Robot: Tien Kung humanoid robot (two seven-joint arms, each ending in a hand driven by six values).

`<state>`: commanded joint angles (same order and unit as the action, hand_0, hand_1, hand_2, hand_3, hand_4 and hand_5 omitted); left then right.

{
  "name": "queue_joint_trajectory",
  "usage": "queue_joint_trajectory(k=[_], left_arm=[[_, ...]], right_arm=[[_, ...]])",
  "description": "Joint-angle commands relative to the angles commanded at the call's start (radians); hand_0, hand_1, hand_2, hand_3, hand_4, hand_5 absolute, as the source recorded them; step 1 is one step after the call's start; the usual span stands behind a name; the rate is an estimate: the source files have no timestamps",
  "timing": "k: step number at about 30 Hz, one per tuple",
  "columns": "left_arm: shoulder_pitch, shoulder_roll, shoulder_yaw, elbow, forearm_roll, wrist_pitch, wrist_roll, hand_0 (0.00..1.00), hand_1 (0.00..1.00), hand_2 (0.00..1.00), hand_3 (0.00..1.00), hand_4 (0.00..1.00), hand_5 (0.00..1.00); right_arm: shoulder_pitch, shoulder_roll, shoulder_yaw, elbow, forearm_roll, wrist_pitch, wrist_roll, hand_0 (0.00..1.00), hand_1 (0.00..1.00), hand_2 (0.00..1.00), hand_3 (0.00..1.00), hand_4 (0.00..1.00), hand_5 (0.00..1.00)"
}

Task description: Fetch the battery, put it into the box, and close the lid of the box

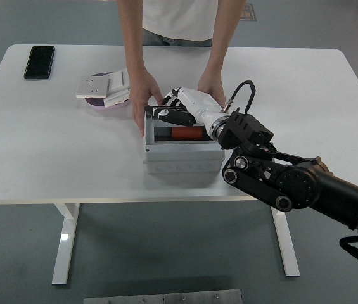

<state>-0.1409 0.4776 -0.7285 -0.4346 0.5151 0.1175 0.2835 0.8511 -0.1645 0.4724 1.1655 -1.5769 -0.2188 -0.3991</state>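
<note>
Now, my readout, line by line:

Table: I see a white table with its near edge toward me.

Box: the grey box sits near the table's middle, open at the top, its front wall facing me.

Battery: I see a red cylinder, the battery, lying on its side inside the box, against the dark interior.

Right hand: my right hand is white with dark fingers; it reaches in from the right on the black arm and sits over the box's open top. The fingers are stretched out leftward across the back part of the opening, just above the battery. I cannot tell whether they touch the battery or the box rim, and I cannot tell if they grip anything.

Left hand: not in my view.

Person: someone stands at the far side, leaning in. One hand rests against the box's left side; the other hand is at the box's far right corner, behind my wrist.

Lid: I cannot make out the lid clearly behind my hand.

Phone: a black phone lies at the far left corner, well apart from the box.

Plate: a purple plate with white flat parts stacked on it sits left of the box.
</note>
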Motion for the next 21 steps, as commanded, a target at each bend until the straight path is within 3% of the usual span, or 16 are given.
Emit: queue_joint_trajectory(k=[5,6,11,12,21], left_arm=[[0.001,-0.001,-0.001,0.0,0.002,0.0,0.001,0.636,0.744,0.58,0.501,0.39,0.002],[0.001,-0.002,-0.002,0.0,0.003,0.0,0.002,0.635,0.744,0.58,0.501,0.387,0.002],[0.0,-0.002,-0.004,0.0,0.008,-0.001,0.004,0.635,0.744,0.58,0.501,0.387,0.002],[0.0,-0.002,-0.005,0.0,0.009,-0.002,0.005,0.634,0.744,0.58,0.5,0.385,0.002],[0.003,-0.003,-0.006,0.0,0.01,-0.002,0.006,0.633,0.744,0.579,0.499,0.381,0.002]], right_arm=[[0.002,-0.001,0.002,0.009,-0.004,0.006,-0.011,0.411,0.584,0.608,0.698,0.941,0.998],[0.003,-0.002,0.003,0.011,-0.005,0.007,-0.012,0.342,0.519,0.586,0.688,0.941,0.998],[0.008,-0.004,0.007,0.018,-0.019,0.008,-0.018,0.342,0.519,0.586,0.688,0.941,0.998],[0.01,-0.005,0.009,0.02,-0.027,0.007,-0.019,0.328,0.442,0.532,0.681,0.94,0.998],[0.018,-0.011,0.016,0.03,-0.061,0.005,-0.034,0.323,0.445,0.527,0.682,0.941,0.998]])
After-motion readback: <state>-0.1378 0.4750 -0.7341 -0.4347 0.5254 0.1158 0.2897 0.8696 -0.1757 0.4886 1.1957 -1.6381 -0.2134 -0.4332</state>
